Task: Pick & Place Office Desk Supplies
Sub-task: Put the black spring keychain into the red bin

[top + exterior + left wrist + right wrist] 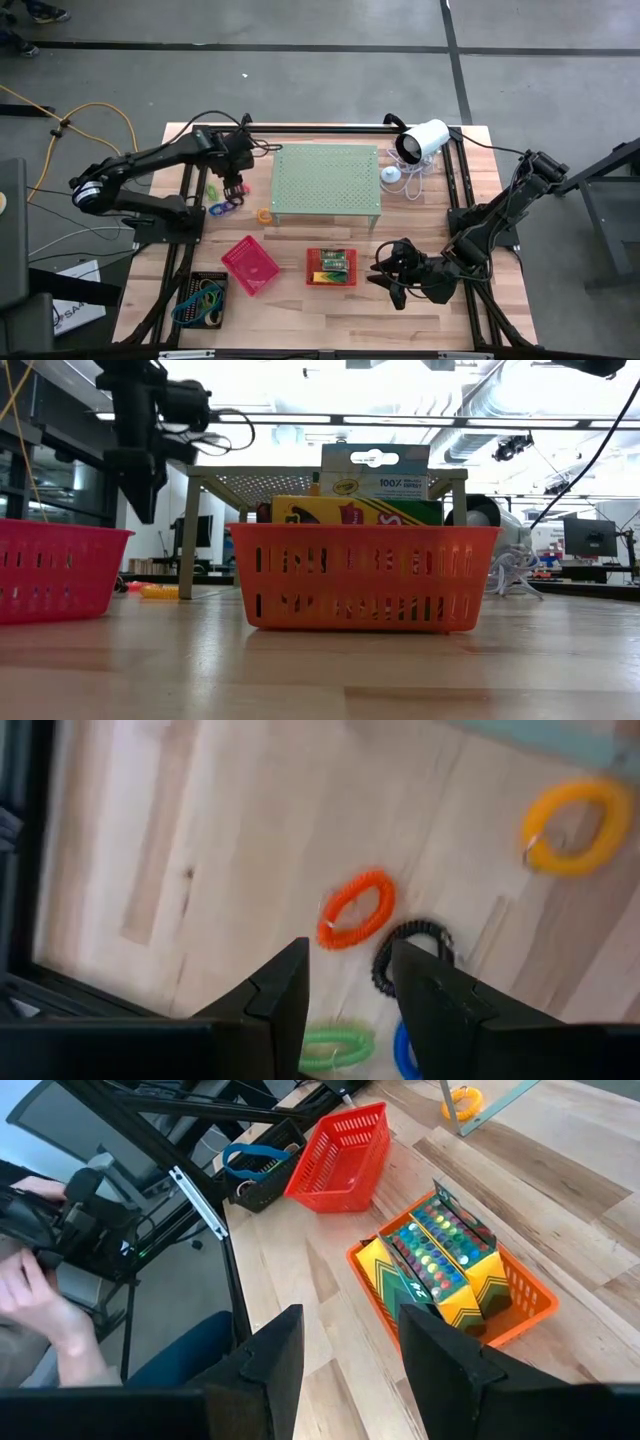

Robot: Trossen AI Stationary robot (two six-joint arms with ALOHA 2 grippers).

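Note:
Several coil rings lie flat on the wood under my left gripper [350, 948], which is open and hangs above them: an orange-red ring [355, 908], a black ring [412, 955], a green ring [338, 1045] and a blue ring [403, 1052]. A yellow-orange ring [575, 825] lies farther off, by the stand's leg [264, 215]. From above, the left gripper [232, 190] is at the stand's left side. My right gripper [387, 276] is open and waits just right of the red tray [332, 267], which holds colourful packs [440, 1265].
The pale green perforated stand [327, 180] fills the table's far middle. A pink tray [250, 265] and a black tray [203, 297] holding band loops sit near the left front. A white desk lamp with a cord stands far right. A person's hand [25, 1295] shows beyond the table.

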